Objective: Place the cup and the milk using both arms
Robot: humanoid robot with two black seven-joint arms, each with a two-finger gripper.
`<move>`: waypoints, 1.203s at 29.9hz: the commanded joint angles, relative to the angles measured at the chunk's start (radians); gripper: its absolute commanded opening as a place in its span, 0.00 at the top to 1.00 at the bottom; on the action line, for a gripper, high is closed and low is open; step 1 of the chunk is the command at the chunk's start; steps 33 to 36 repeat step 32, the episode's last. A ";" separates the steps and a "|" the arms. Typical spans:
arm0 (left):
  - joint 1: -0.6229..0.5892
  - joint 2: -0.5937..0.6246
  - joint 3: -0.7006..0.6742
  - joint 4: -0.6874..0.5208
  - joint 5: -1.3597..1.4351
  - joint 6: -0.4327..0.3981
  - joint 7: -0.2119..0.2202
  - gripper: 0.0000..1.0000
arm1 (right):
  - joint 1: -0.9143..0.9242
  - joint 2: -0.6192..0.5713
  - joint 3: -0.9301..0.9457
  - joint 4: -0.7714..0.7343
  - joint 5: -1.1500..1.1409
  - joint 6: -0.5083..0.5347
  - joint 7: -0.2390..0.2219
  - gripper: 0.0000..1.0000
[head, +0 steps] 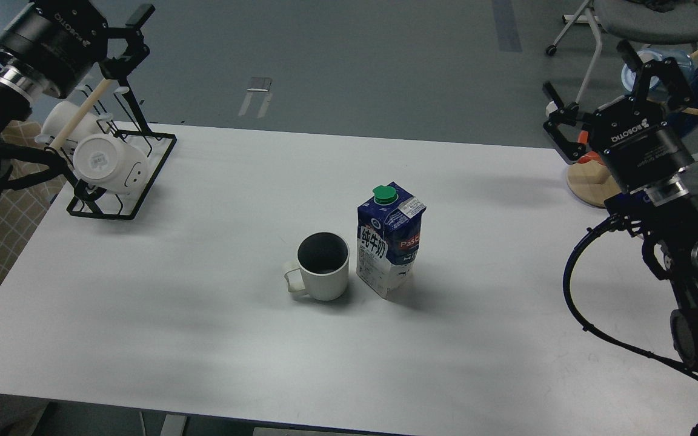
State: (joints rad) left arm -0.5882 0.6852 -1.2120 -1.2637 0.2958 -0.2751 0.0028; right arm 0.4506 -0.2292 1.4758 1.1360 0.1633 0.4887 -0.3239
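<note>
The cup (323, 267), a cream-white ribbed mug with a dark inside, stands upright at the table's middle, handle to the left. The milk (389, 240), a dark blue and white carton with a green cap, stands upright just right of it; whether they touch I cannot tell. My right gripper (588, 72) is open and empty, raised over the table's far right corner, far from the carton. My left gripper (113, 12) is raised at the top left above the black rack. One splayed finger (137, 18) shows; the other is cut off by the frame's top edge.
A black wire rack (143, 181) at the back left holds a smooth white smiley-face mug (106, 163). A wooden mug tree (588, 181) stands at the back right corner, its orange cup (585, 156) mostly hidden behind my right gripper. A blue cup (658, 63) and a chair (646, 15) are beyond.
</note>
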 commanded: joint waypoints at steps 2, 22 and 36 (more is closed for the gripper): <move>0.004 -0.007 -0.027 0.009 0.000 -0.012 -0.006 0.02 | 0.247 -0.071 0.000 -0.235 -0.134 0.000 0.000 0.00; -0.314 -0.199 -0.001 0.440 0.088 -0.200 -0.004 0.02 | 0.643 -0.070 -0.065 -0.610 -0.413 0.000 0.008 0.00; -0.341 -0.200 0.034 0.440 0.088 -0.207 -0.004 0.02 | 0.631 -0.064 -0.066 -0.559 -0.413 0.000 0.014 0.00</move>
